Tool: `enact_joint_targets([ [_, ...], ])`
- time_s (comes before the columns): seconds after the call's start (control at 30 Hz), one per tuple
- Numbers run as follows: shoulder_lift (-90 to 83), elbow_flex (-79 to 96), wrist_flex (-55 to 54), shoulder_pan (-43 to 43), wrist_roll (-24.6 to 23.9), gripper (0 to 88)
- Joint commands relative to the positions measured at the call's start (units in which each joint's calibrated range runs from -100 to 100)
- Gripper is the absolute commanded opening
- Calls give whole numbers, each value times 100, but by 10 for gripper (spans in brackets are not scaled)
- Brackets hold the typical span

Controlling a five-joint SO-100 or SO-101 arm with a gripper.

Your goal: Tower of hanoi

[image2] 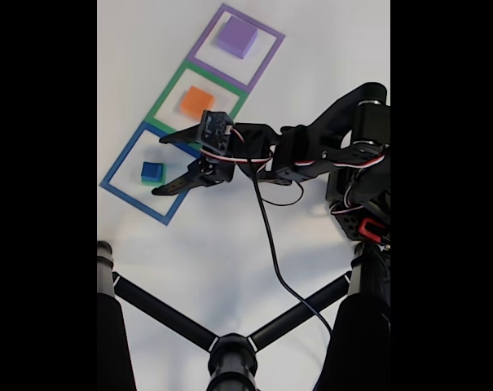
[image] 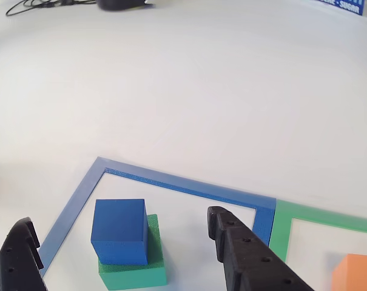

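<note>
The blue cube (image: 119,230) sits on top of the green block (image: 134,273), inside the blue square frame (image: 171,180). My gripper (image: 119,219) is open, and its black fingers (image: 247,251) stand on either side of the stack without touching it. In the fixed view the open gripper (image2: 159,166) straddles the blue cube (image2: 152,171) in the blue frame (image2: 116,186). The orange block (image2: 196,101) lies in the green frame (image2: 166,98), and its corner (image: 356,273) shows in the other view too. The purple block (image2: 236,36) lies in the purple frame (image2: 266,49).
The three frames run in a diagonal row across the white table (image2: 189,244). The arm's base (image2: 364,204) stands at the right with a black cable (image2: 266,236) trailing down. A black tripod-like stand (image2: 230,354) crosses the bottom. Dark cables (image: 37,5) lie at the table's far edge.
</note>
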Motion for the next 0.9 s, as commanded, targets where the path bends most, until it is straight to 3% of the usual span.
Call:
enact_joint_targets([
  [0.0,269,-396,-292,-83,0,335],
  [0.87,1238,-896,-696,-373,0,312],
])
